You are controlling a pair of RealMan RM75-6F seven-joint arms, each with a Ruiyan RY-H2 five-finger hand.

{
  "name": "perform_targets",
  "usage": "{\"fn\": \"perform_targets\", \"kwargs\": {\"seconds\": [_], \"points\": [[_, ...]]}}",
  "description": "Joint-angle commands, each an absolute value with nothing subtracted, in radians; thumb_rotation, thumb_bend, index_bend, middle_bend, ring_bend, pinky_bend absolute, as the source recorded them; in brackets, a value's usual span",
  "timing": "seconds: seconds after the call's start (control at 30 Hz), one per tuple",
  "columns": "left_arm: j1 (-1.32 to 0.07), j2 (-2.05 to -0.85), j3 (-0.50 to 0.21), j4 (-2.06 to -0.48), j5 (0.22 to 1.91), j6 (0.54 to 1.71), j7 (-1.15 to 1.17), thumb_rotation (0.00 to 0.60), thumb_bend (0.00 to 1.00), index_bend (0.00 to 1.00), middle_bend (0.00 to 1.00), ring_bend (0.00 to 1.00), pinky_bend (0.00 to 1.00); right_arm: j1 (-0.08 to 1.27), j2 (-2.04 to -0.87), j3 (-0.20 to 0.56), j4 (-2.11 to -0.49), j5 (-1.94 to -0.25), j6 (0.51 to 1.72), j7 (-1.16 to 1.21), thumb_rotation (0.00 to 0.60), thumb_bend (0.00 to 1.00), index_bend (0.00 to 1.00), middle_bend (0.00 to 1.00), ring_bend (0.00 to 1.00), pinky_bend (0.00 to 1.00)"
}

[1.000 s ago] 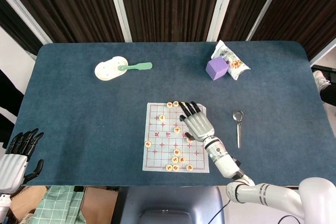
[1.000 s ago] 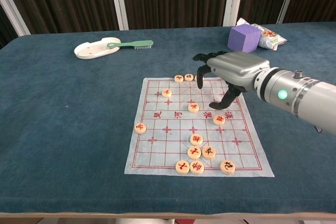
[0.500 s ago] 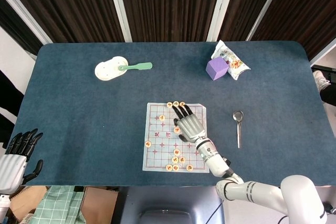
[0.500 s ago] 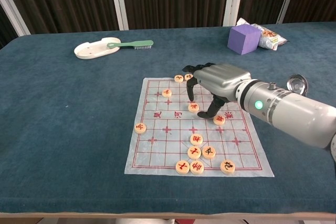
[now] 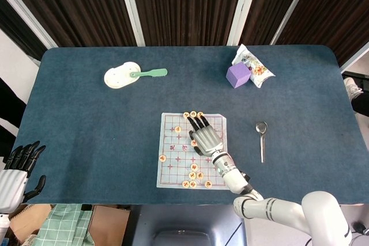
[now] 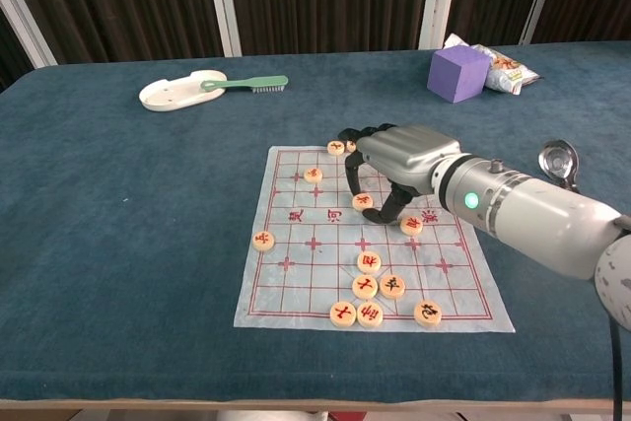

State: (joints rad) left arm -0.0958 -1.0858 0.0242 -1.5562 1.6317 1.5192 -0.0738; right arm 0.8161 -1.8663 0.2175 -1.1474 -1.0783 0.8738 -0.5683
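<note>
Head view: the right hand [image 5: 203,137] is hovering palm-down over the chess mat [image 5: 167,171] on the bench [image 5: 86,131]; the left hand [image 5: 14,172], fingers released, is waiting off the near-left edge.

Chest view: right fingers [image 6: 356,167] are curling beside a chess piece [image 6: 363,201]; whether they are grasping it cannot be told.

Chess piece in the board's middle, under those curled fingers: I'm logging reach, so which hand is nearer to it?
Right. The right hand hangs just over that chess piece on the board. The left hand is off the table's near left corner.
</note>
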Motion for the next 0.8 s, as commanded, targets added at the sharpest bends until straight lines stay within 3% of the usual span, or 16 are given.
{"fn": "perform_targets", "kwargs": {"seconds": [0.03, 0.33, 0.8], "points": [[-0.096, -1.086, 0.024, -1.557, 1.631, 1.519, -0.074, 0.6, 0.46, 0.0, 0.0, 0.0, 0.04, 0.818, -1.867, 0.218, -1.145, -1.075, 0.877, -0.568, 0.6, 0.49, 0.61, 0.06, 0.0, 0.0], [-0.094, -1.085, 0.023, -1.557, 1.63, 1.522, -0.074, 0.6, 0.46, 0.0, 0.0, 0.0, 0.04, 0.82, -1.859, 0.224, -1.152, -1.069, 0.894, -0.553, 0.6, 0.49, 0.65, 0.08, 0.0, 0.0], [-0.094, -1.085, 0.022, -1.559, 1.626, 1.52, -0.073, 0.6, 0.46, 0.0, 0.0, 0.0, 0.04, 0.849, -1.883, 0.244, -1.106, -1.018, 0.877, -0.566, 0.6, 0.49, 0.61, 0.09, 0.0, 0.0]]}}
